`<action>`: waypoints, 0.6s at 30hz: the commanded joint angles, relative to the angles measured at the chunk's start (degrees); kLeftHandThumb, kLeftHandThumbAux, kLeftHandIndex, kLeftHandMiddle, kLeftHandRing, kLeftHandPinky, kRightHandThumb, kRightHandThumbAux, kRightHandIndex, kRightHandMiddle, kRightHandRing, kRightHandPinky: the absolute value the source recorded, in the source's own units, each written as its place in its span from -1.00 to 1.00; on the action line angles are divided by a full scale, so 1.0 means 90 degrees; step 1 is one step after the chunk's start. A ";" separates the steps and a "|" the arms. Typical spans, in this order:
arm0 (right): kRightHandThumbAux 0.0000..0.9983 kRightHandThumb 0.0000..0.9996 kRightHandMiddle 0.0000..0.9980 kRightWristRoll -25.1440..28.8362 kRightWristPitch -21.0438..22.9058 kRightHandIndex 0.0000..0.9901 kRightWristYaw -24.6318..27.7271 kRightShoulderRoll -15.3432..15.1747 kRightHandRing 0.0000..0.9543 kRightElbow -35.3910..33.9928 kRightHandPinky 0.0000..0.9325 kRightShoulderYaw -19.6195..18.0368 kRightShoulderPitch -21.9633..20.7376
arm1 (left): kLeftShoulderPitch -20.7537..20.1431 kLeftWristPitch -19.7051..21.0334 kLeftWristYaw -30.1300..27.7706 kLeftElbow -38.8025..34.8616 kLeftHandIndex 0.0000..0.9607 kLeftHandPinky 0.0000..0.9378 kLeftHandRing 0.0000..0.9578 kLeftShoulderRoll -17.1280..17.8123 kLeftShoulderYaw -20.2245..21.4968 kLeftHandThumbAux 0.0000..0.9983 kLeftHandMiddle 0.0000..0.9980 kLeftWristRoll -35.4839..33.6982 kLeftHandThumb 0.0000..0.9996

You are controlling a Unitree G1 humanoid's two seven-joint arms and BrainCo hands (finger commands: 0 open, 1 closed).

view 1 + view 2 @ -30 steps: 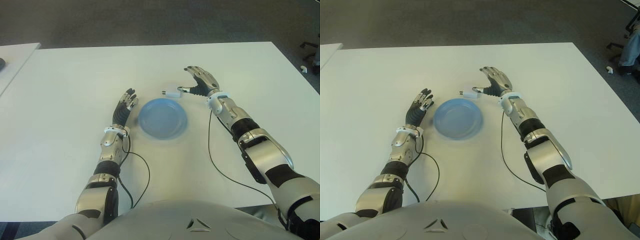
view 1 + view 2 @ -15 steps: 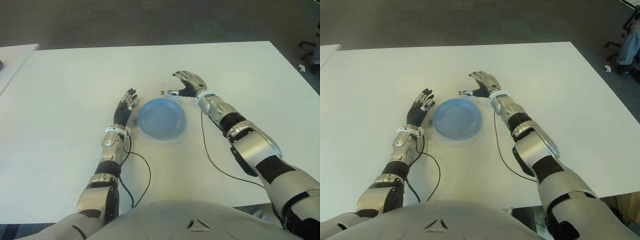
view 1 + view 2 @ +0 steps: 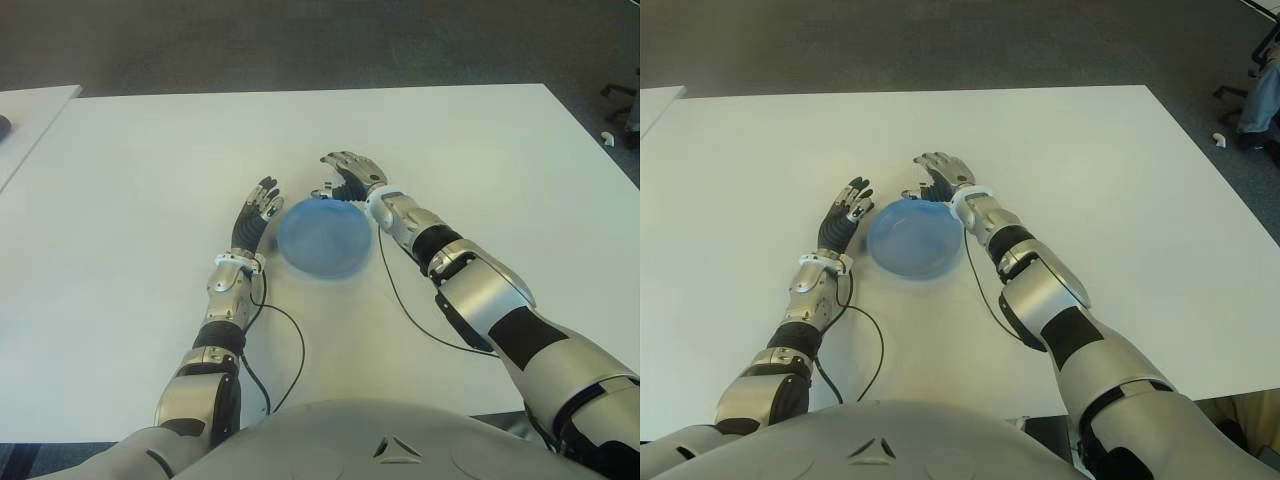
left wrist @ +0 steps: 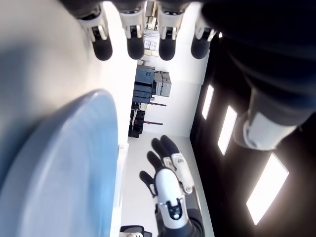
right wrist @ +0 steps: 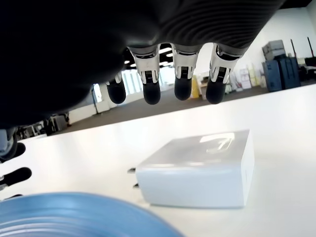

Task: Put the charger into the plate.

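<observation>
the step in hand looks like the reach for the grasp: nothing is held yet. the small white block-shaped plastic charger (image 5: 197, 168) lies on the wide white table (image 3: 130, 180), just beyond the far rim of the round shallow blue plate (image 3: 322, 237), its metal prongs pointing toward the robot's left. the charger is not in the plate.

the right hand (image 3: 350, 175) hangs over the charger, just past the far edge of the blue plate. in its wrist view the fingertips (image 5: 182, 86) point down above the white block, spread apart, with a clear gap between them and the charger's top; they grip nothing.

the left hand (image 3: 255, 212) shows just beside the plate on its left side, fingers (image 4: 134, 45) stretched out straight and slightly apart, empty, apparently idle.

as i judge it, the next move calls for the right hand to drop the rest of the way, close thumb and fingers across the charger's flat sides, lift it clear of the plate's raised rim, carry it the short way back toward the robot and let go over the plate's middle. the block sits close to the rim, so a careless closing could nudge the plate.

a faint marking shows on the charger's top face, but i cannot read it; no other writing or brand is legible.
</observation>
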 commanded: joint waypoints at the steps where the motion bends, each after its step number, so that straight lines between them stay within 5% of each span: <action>1: -0.41 -1.00 -1.00 0.0121 0.0118 -1.00 0.0133 0.0134 -1.00 0.0198 -1.00 -0.0069 0.0038 | 0.0278 0.0187 0.0096 0.0203 -1.00 -0.96 -1.00 -0.0086 -0.0054 0.15 -1.00 0.0075 -0.91; 18: -0.24 -1.00 -1.00 0.0859 0.0082 -1.00 0.0648 0.0169 -1.00 0.0362 -1.00 -0.0837 0.0494 | 0.0575 0.0331 0.0022 -0.0346 -1.00 -0.97 -1.00 -0.0100 -0.0107 0.13 -0.99 -0.0021 -0.92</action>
